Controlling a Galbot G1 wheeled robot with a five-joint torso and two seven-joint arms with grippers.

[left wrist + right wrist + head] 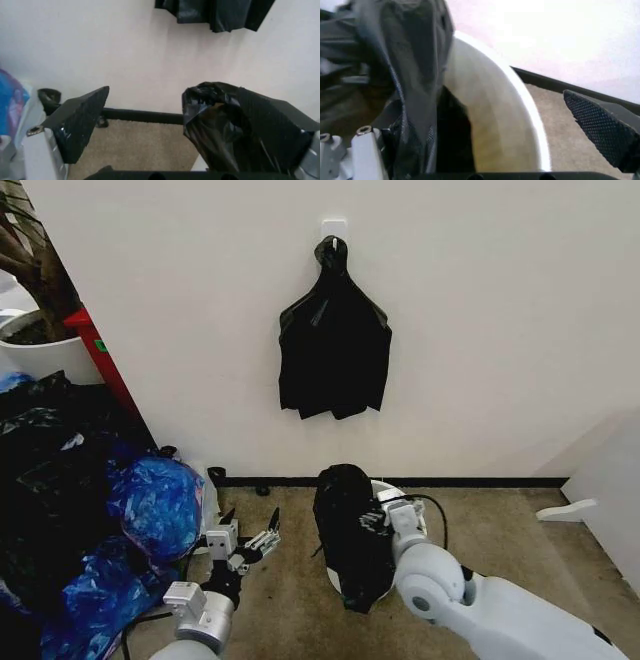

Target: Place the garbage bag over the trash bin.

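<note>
The glossy black garbage bag [348, 535] is draped over the left part of the trash bin [383, 490], a white bucket on the carpet by the wall. My right gripper [386, 516] is at the bin's top. In the right wrist view the right gripper [485, 90] is open: the white rim [530, 108] runs between its fingers, bag film [410, 41] lies over one finger, and the other fingertip [602, 129] is outside the bin. My left gripper [250, 526] hovers open to the bag's left, apart from it. The left wrist view shows the bag [212, 120] beyond the left gripper [170, 93].
A flat black bunch [335, 350] hangs from a wall hook above the bin. Blue bags [155, 505] and black bags [40, 470] pile up at the left, below a white plant pot [45, 355]. A white wall panel [610, 490] closes the right side.
</note>
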